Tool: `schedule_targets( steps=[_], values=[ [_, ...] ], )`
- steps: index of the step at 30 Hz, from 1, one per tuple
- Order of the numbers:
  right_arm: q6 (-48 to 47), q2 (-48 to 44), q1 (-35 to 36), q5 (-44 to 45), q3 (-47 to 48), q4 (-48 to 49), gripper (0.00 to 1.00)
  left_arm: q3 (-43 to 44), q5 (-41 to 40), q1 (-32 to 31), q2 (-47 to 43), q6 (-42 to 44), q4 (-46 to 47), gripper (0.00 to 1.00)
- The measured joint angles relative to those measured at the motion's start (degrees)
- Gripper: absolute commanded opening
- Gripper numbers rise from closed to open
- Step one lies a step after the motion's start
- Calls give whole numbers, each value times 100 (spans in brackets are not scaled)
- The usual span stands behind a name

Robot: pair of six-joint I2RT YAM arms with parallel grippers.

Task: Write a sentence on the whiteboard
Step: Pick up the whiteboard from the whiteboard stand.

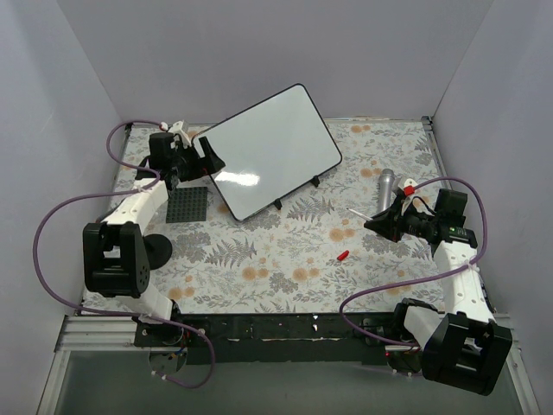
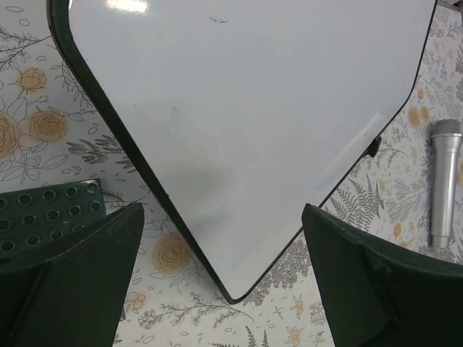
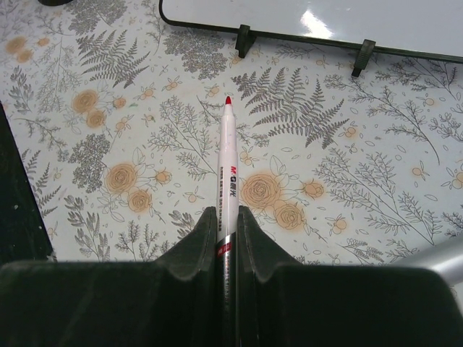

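The whiteboard stands tilted at the back of the table, its face bare white; the sentence is not yet written. My left gripper is open at the board's left corner. In the left wrist view that corner lies between the wide-apart fingers without touching either one. My right gripper hovers over the table right of the board, shut on a white marker. The marker's bare red tip points toward the board's lower edge.
A small red cap lies on the floral cloth in front of the board. A silver microphone lies right of the board, just behind my right gripper. A dark studded baseplate sits left of the board. White walls enclose the table.
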Motion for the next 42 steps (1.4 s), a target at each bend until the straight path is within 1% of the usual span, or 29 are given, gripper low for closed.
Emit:
schedule_targets(
  steps=[7, 13, 14, 20, 21, 27, 28, 30, 31, 33, 34, 37, 38, 40, 41, 42],
  values=[
    [-15, 11, 0, -20, 17, -35, 1, 0, 238, 179, 466, 11, 155, 89],
    [-17, 33, 0, -42, 17, -66, 1, 2, 282, 199, 570, 13, 225, 82],
    [-17, 33, 0, -44, 17, -79, 1, 4, 308, 199, 579, 11, 262, 80],
    [-37, 35, 0, -61, 17, -129, 1, 9, 568, 199, 815, -9, 544, 76],
    [-39, 35, 0, -61, 17, -133, 1, 9, 599, 201, 874, -9, 590, 73],
    [-66, 37, 0, -61, 17, -138, 1, 9, 817, 201, 1115, -116, 844, 68],
    [-74, 37, 0, -63, 17, -138, 1, 7, 857, 199, 1123, -136, 916, 65],
    [-87, 37, 0, -61, 17, -138, 1, 4, 938, 201, 1123, -184, 1071, 64],
    [-98, 37, 0, -61, 17, -140, 1, 4, 977, 201, 1123, -205, 1154, 60],
    [-107, 37, 0, -61, 17, -138, 1, 2, 1049, 201, 1123, -256, 1274, 58],
    [-111, 37, 0, -61, 17, -140, 1, -4, 1095, 201, 1126, -271, 1335, 55],
    [-122, 37, 0, -61, 17, -138, 1, -26, 1189, 203, 1154, -319, 1493, 50],
    [-122, 37, 0, -61, 17, -140, 1, -33, 1213, 210, 1180, -330, 1534, 43],
    [-125, 37, 0, -61, 17, -140, 1, -52, 1237, 232, 1248, -372, 1609, 36],
    [-125, 37, 0, -61, 17, -140, 1, -74, 1287, 247, 1279, -407, 1665, 28],
    [-127, 37, 0, -61, 17, -140, 1, -87, 1342, 262, 1294, -470, 1714, 25]
  ],
)
